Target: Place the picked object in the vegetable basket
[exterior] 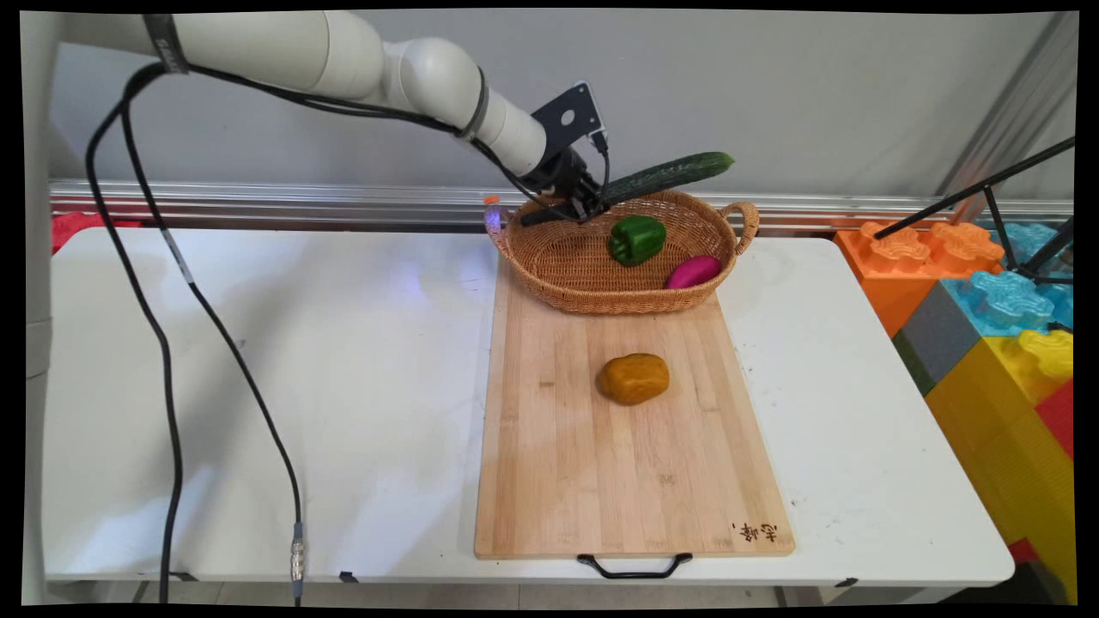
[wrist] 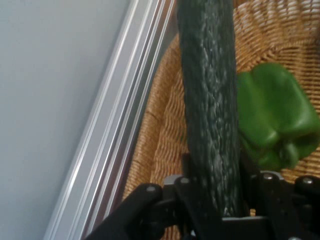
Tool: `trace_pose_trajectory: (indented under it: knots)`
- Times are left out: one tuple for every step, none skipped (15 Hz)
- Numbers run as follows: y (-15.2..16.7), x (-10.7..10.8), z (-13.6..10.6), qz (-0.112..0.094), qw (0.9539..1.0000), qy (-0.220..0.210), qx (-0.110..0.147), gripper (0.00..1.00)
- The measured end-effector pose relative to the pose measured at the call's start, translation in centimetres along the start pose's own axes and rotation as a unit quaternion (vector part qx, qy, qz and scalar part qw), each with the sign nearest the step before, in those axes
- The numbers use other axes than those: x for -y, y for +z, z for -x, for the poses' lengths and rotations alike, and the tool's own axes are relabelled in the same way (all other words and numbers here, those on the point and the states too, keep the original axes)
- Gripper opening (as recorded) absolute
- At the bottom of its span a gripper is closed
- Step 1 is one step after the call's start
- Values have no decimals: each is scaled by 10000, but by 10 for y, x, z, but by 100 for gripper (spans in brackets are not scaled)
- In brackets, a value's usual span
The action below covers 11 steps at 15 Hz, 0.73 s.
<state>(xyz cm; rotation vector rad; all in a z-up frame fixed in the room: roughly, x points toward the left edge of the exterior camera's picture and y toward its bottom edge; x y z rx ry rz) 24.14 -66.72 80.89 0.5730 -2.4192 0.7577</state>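
Gripper [exterior: 591,206] is clamping a cucumber [exterior: 665,175] near one end, holding it above the basket's [exterior: 549,266] far rim; long and stiff, it is probably prone to pivoting.

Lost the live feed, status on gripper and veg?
Gripper shut on cucumber, held above wicker basket's back rim. Green pepper and magenta vegetable lie in basket. Orange-brown vegetable alone on cutting board.
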Motion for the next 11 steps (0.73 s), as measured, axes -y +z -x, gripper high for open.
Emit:
trace_pose_trajectory:
  knots:
    - [4, 1, 4, -1, 10000, -46, -8, 0]
    - [7, 1, 7, 4, 10000, -85, -28, 0]
    - [11, 1, 9, 16, 9999, -132, -63, 0]
    - [14, 0, 10, 24, 9998, -187, -111, 0]
    - [17, 0, 11, 31, 9996, -230, -154, 0]
    - [19, 0, 11, 24, 9994, -273, -191, 100]
    - [20, 1, 12, 8, 9992, -319, -227, 100]
    - [21, 1, 13, -6, 9990, -362, -257, 100]
    - [21, 1, 14, -13, 9988, -405, -269, 100]
    - [21, 1, 15, -10, 9987, -439, -269, 100]
    - [20, 0, 16, -4, 9985, -475, -263, 100]
